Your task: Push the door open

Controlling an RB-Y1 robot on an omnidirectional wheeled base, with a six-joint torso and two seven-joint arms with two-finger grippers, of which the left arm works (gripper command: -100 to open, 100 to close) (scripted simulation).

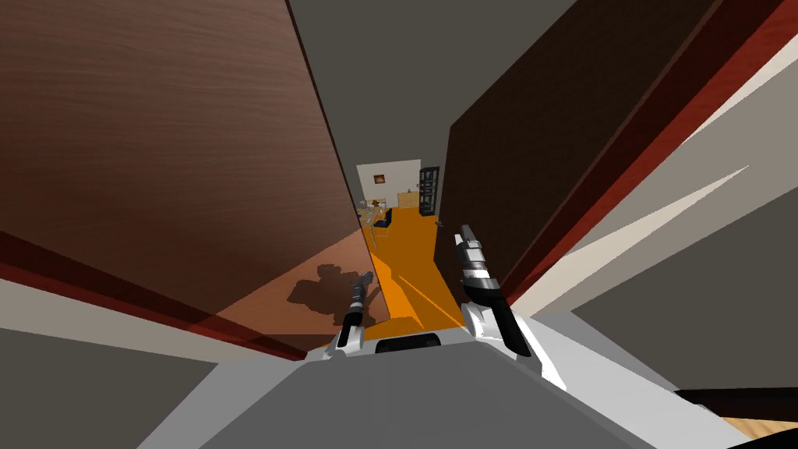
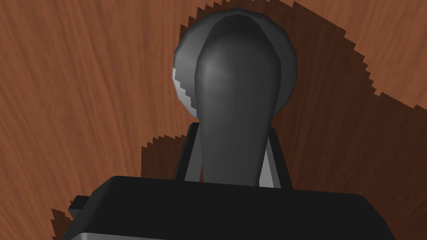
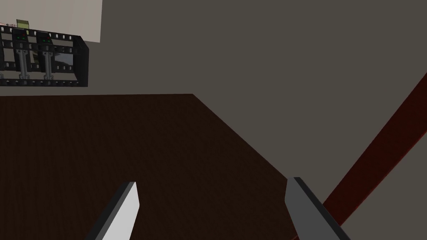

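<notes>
Door handle (image 2: 237, 91), dark grey, is pinched between the fingers (image 2: 192, 160) of the left gripper (image 2: 232, 133). Around it is the brown wood door (image 1: 171, 140), which fills the upper left of the head view. The right gripper (image 3: 213, 181) has its fingers spread wide, facing a dark brown panel (image 3: 125, 146). An orange floor (image 1: 409, 249) shows between door and panel.

Dim, wide-angle render — jagged-edged shadow (image 2: 333, 137) falls on the door (image 2: 62, 104).

Narrow gap over orange floor (image 1: 411, 249) between brown door (image 1: 156, 140), dark panel (image 1: 538, 156).
</notes>
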